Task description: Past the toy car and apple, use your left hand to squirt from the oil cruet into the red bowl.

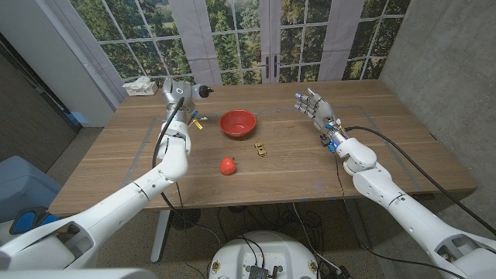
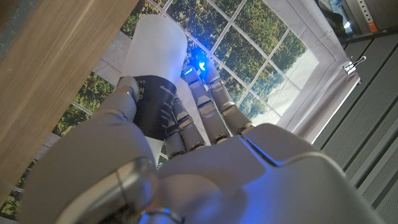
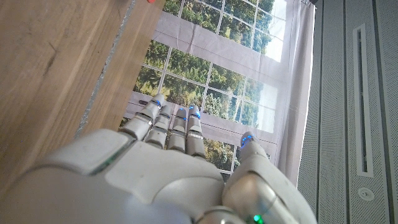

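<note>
The worktop [image 1: 310, 147] is brown wood with long stripes in the grain. The bowl [image 1: 237, 122] is bright red. The apple [image 1: 228, 166] is red too. The toy car [image 1: 261, 148] is yellow with dark bits. The oil cruet [image 2: 155, 68] is white on one end and has a black band with tiny white letters. Both arms are shiny white, and the fingers [image 3: 163, 124] are grey with small blue lights.

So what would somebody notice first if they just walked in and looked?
Probably the bright red bowl near the middle of the wooden table, with a small yellow toy car and a red apple just in front of it. Then the left hand, raised to the bowl's left and holding a white oil cruet.
</note>
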